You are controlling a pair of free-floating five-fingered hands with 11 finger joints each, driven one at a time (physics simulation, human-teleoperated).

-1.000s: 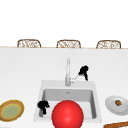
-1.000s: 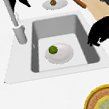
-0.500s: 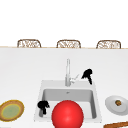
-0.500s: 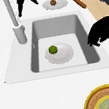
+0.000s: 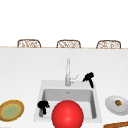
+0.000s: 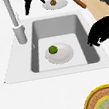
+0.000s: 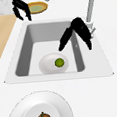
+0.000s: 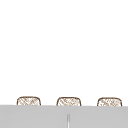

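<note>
The right hand (image 5: 88, 77), fingers extended and holding nothing, is positioned just beside the faucet lever (image 5: 74, 79). Contact is judged not yet made. The left hand (image 5: 43, 106) is held curled, empty, at the sink (image 5: 40, 100) rim.

Right robot hand (image 5: 88, 77): hovers in the air at the right of the front view, fingers long and pointing downward, spread apart and fairly straight, holding nothing.
Right robot hand, right side view (image 7: 78, 32): palm raised, one finger group slanting down to the left, the other dropping to the right, wide apart.
Left robot hand (image 5: 43, 106): hangs lower and nearer the camera, at the left of the front view.
Left robot hand, left side view (image 6: 101, 31): knuckles up, fingers curled downward in a loose claw, holding nothing.
</note>
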